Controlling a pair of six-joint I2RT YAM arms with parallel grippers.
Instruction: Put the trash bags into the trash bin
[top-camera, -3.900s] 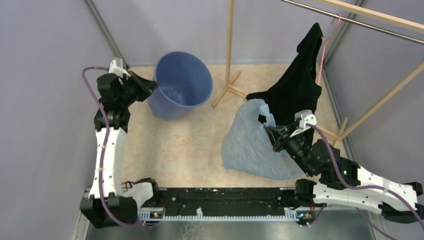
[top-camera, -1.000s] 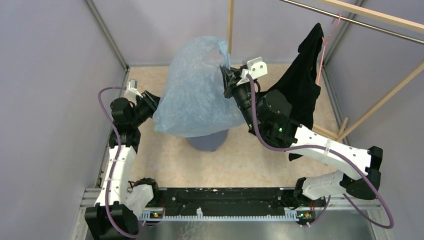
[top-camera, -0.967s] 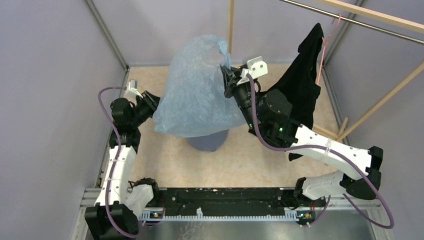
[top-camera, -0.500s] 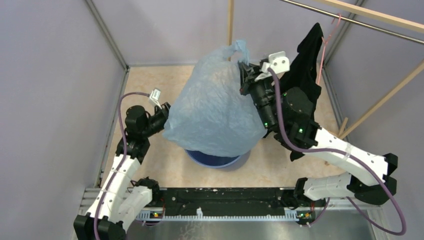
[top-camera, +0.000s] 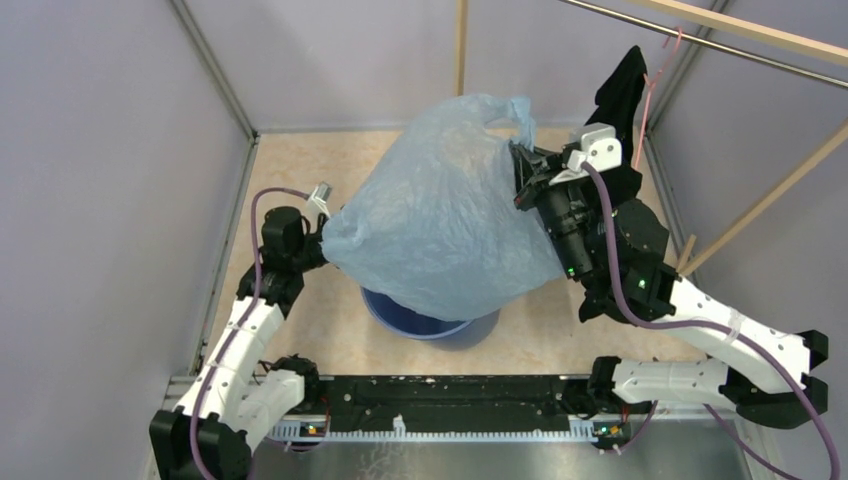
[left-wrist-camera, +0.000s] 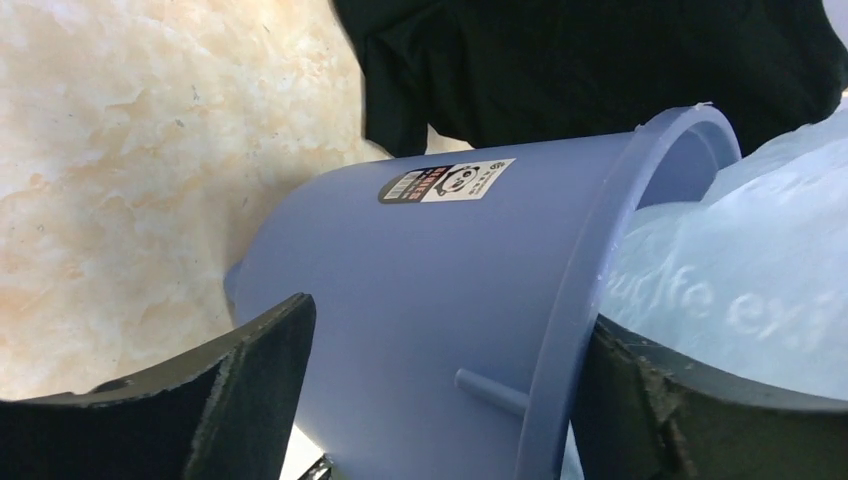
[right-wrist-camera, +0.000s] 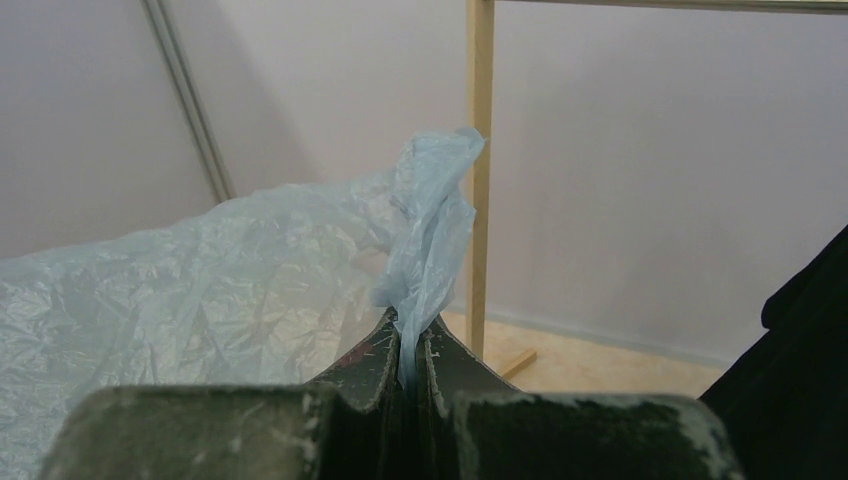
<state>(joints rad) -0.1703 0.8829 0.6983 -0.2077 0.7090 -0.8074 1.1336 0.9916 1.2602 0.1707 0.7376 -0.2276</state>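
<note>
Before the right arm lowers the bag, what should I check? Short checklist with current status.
1. Grip of the right hand on the trash bag: ok, the handle loop is pinched between shut jaws.
2. Bag above the trash bin: ok, it hangs over the mouth.
3. Bag bottom inside the bin: cannot tell, the bag hides the mouth from above.
4. Bin free of the left hand: not ok, the hand is open but the bin's rim sits between its jaws.
5. Bag clear of the black garment: ok, the top view shows them apart.
</note>
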